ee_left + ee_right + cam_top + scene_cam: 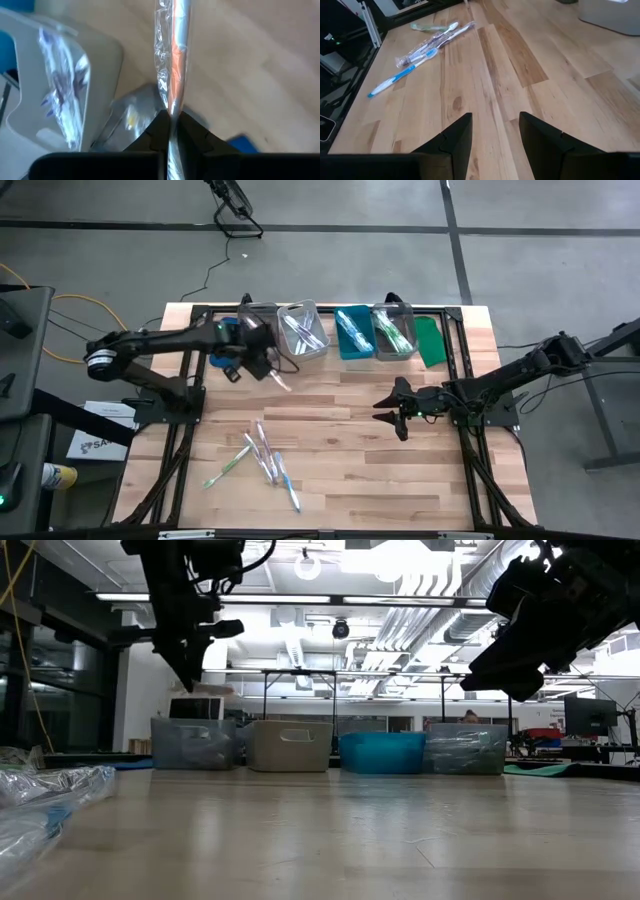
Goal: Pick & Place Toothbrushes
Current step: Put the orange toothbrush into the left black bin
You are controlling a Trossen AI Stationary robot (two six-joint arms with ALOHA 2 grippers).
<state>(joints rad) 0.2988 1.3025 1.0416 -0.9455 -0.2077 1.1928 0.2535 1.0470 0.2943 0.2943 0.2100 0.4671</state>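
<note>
My left gripper (268, 362) hovers above the table just in front of the grey bin (303, 330), shut on a wrapped toothbrush with a pink-orange handle (172, 45), also seen as the held toothbrush (281, 381). Several loose toothbrushes (262, 456) lie flat on the wood near the front left; the right wrist view shows these toothbrushes (422, 47) too. My right gripper (393, 409) hangs open over the table's right middle, holding nothing; its fingers (457, 137) stand apart above bare wood. My left gripper pinches the wrapped toothbrush between its two fingertips (161, 131), on the handle inside the clear wrapper (171, 112). The brush runs on along the fingers' line and sticks out beyond them. It is lifted clear of the table.
A row of bins stands along the far edge: a clear bin (257, 320), the grey bin holding wrapped brushes (62, 85), a teal bin (353, 332) and another clear bin (394, 330), with a green sheet (429, 341) beside it. Bare wood lies in the table's middle (340, 430).
</note>
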